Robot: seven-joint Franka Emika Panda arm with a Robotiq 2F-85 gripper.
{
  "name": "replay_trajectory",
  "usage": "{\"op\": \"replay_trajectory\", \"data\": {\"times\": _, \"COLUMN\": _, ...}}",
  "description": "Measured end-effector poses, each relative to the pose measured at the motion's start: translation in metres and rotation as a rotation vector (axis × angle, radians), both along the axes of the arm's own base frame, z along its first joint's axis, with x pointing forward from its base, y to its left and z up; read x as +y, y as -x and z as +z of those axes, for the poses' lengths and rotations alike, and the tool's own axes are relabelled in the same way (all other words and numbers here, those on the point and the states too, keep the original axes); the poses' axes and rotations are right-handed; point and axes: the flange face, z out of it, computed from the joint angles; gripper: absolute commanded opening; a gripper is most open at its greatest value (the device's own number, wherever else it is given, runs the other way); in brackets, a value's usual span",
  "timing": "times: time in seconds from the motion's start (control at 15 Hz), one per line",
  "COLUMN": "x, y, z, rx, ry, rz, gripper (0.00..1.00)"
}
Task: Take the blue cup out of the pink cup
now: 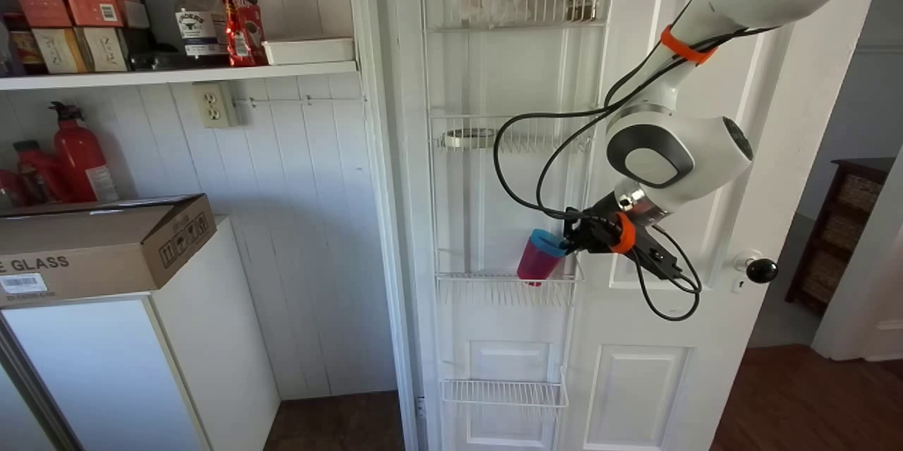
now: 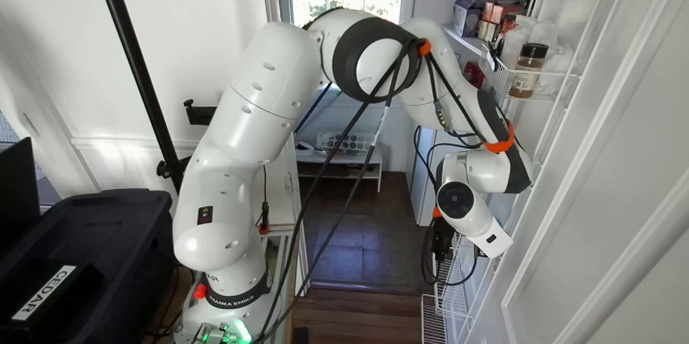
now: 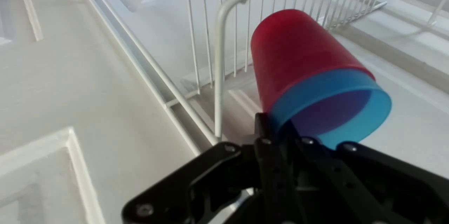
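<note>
The light-blue cup [image 1: 548, 242] is nested inside the pink cup [image 1: 537, 267], with only its blue rim band showing above the pink edge. In the wrist view the nested pair is tilted, with the blue cup's [image 3: 315, 88] mouth facing the camera and the pink cup [image 3: 298, 47] around its outside. My gripper [image 3: 275, 126] is shut on the blue cup's rim, one finger inside the mouth and one outside. It also shows in an exterior view [image 1: 568, 238] at the cups' right side. The outer fingertip is close to the pink edge; I cannot tell whether it touches.
A white wire door rack [image 1: 508, 279] is right by the cups, and its bent wire rail [image 3: 220, 59] passes close beside them in the wrist view. The white door [image 1: 642, 380] stands behind. Loose black cables [image 1: 547, 176] loop around the wrist. A door knob [image 1: 762, 270] sticks out at the right.
</note>
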Motion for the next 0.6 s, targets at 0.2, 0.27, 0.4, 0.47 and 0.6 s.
{"op": "replay_trajectory", "data": {"times": 0.2, "x": -0.0019, "y": -0.0013, "z": 0.0013, "rx": 0.007, "ry": 0.007, "rz": 0.002, "gripper": 0.18}}
{"op": "replay_trajectory", "data": {"times": 0.27, "x": -0.003, "y": -0.0018, "z": 0.0016, "rx": 0.009, "ry": 0.009, "rz": 0.004, "gripper": 0.29}}
{"op": "replay_trajectory", "data": {"times": 0.4, "x": -0.0055, "y": -0.0028, "z": 0.0024, "rx": 0.015, "ry": 0.015, "rz": 0.004, "gripper": 0.42}}
{"op": "replay_trajectory", "data": {"times": 0.47, "x": -0.0067, "y": -0.0032, "z": 0.0027, "rx": 0.018, "ry": 0.018, "rz": 0.005, "gripper": 0.13}}
{"op": "replay_trajectory", "data": {"times": 0.6, "x": -0.0067, "y": -0.0039, "z": 0.003, "rx": 0.02, "ry": 0.017, "rz": 0.01, "gripper": 0.07}}
